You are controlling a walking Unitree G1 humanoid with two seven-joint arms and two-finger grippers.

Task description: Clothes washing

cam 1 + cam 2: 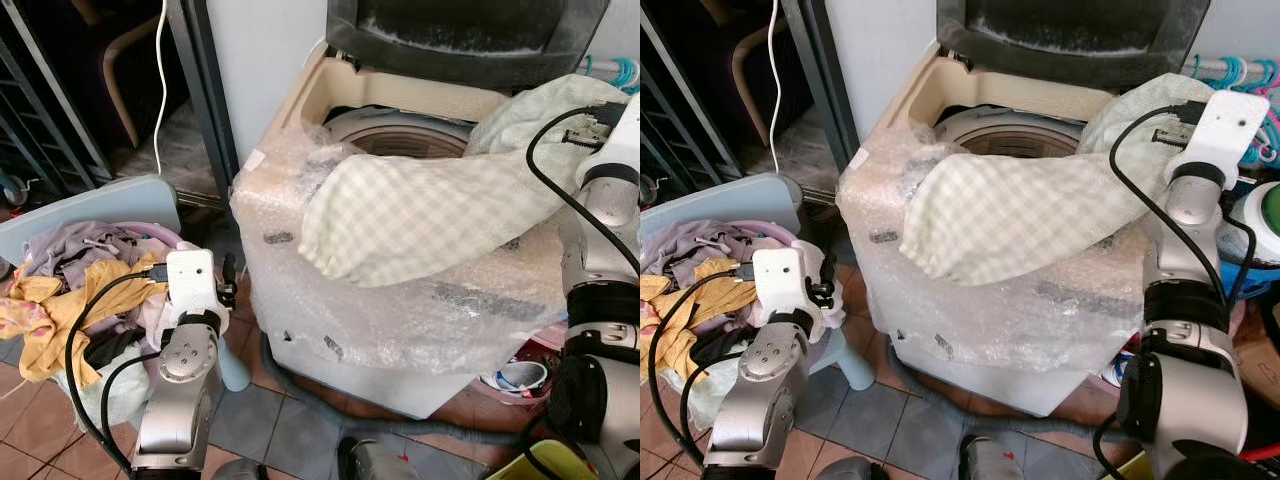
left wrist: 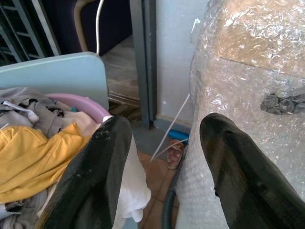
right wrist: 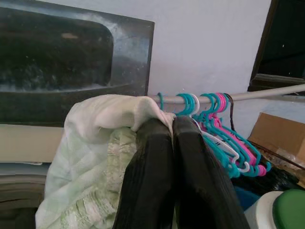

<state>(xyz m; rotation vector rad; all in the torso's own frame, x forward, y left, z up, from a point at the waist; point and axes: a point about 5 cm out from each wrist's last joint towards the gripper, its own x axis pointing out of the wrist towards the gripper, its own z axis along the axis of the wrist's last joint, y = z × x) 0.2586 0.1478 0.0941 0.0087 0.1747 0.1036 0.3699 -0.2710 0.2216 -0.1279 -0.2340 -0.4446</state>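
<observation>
1. At centre frame in the head views, the pale green checked cloth (image 1: 420, 215) lies draped over the front rim of the cream top-loading washing machine wrapped in bubble wrap (image 1: 400, 320), one end raised at upper right.
2. The right gripper (image 3: 167, 125) has its fingers pressed together, pinching the cloth's raised corner.
3. The left gripper (image 2: 164, 167) hangs at lower left with fingers apart and nothing between them, beside the pink basin of mixed laundry (image 1: 70, 285).
4. Judgement: most of the cloth sits outside the round drum opening (image 1: 405, 135). Carry the pinched corner up and over the opening before releasing, so the trailing fabric follows inside.
5. Risk: bubble wrap may snag the cloth.
</observation>
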